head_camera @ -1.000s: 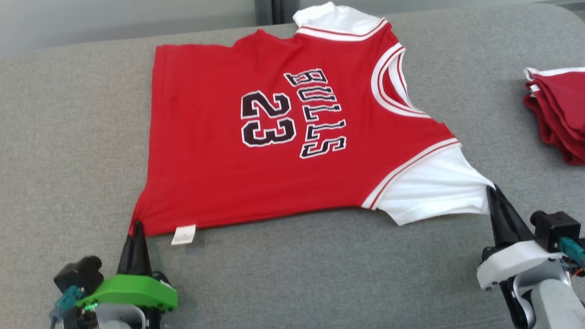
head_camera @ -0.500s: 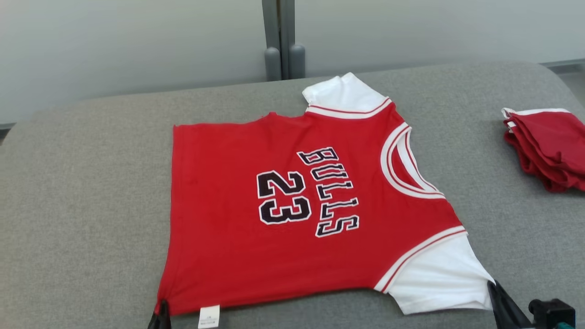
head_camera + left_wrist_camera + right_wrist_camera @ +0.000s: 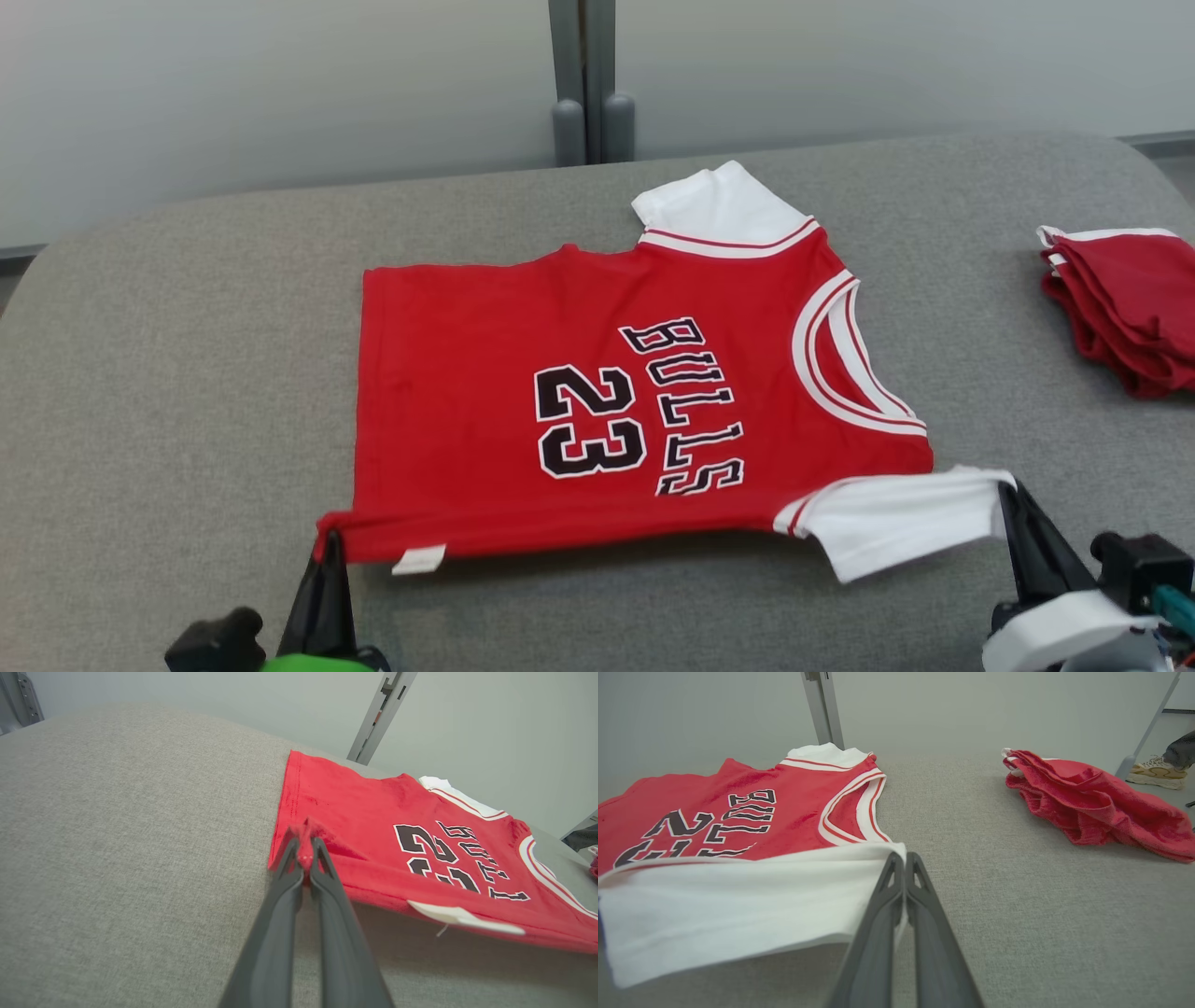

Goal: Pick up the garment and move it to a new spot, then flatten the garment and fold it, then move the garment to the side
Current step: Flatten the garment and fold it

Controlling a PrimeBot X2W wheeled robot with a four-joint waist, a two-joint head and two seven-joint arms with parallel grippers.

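Our left gripper (image 3: pixel 328 549) pinches the shirt (image 3: pixel 485 401) by its hem, our right gripper (image 3: pixel 1008 499) by its sleeve; the near edge, lately flat, now lifts; folding likely begins.

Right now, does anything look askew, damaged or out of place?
Nothing damaged. The near edge of the red Bulls jersey is lifted, pinched at the hem corner by the left gripper and at the white sleeve by the right gripper. Its white tag pokes out; the second red garment lies rumpled.
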